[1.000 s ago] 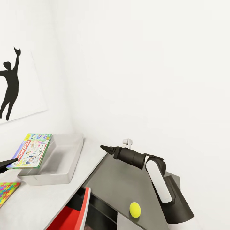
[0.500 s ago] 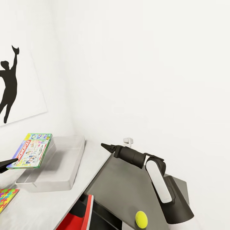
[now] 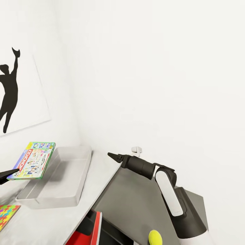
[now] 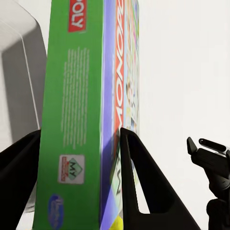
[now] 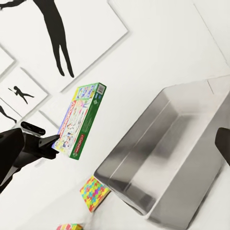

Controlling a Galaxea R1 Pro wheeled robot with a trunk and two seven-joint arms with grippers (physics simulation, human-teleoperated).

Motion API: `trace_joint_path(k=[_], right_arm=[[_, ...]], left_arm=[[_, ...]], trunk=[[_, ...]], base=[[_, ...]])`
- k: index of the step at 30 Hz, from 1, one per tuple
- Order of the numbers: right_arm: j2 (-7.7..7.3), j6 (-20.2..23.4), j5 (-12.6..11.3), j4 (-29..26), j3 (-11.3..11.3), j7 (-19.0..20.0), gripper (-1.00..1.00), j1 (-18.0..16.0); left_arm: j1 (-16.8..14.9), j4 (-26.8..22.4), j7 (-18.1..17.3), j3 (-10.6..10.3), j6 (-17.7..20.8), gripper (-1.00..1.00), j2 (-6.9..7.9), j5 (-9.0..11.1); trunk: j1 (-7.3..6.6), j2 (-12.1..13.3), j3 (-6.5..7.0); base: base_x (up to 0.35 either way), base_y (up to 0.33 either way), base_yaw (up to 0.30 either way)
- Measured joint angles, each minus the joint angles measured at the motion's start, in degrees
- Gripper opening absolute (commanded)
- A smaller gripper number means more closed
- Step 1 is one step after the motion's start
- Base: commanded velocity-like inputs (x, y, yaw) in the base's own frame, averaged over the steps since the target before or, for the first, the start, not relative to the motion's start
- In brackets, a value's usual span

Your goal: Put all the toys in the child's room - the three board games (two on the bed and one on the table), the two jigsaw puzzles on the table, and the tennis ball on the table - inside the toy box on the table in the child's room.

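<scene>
Along the white wall, the pale-topped table (image 3: 85, 200) is seen with its lower dark grey end unit (image 3: 136, 200) on the right. On the pale top the light grey toy box (image 3: 58, 185) is set, open and with nothing visible inside it. Above the box's left part, clear of its rim, the green-edged Monopoly board game (image 3: 33, 160) is held in the air; it is clamped at one edge between the two dark fingers of the left gripper (image 4: 79, 143). The right gripper (image 3: 113, 157) is held by the far edge of the end unit, its fingers wide open on nothing. A red box (image 3: 90, 229) is seen below the table edge. A jigsaw puzzle (image 3: 6, 215) lies flat on the table, near the toy box. On the end unit, well apart from the box, the tennis ball (image 3: 155, 237) is seen.
</scene>
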Motion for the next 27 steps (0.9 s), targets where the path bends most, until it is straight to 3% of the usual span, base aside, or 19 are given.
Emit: trace_joint_path(k=[27], right_arm=[[-0.03,-0.1,0.1,0.0,0.0,-0.6,1.00,0.0]], left_arm=[[0.0,0.0,0.0,-0.1,-0.7,-1.00,-0.01,-0.2]], trunk=[[0.01,0.0,0.00]], base=[[0.003,0.001,0.000]])
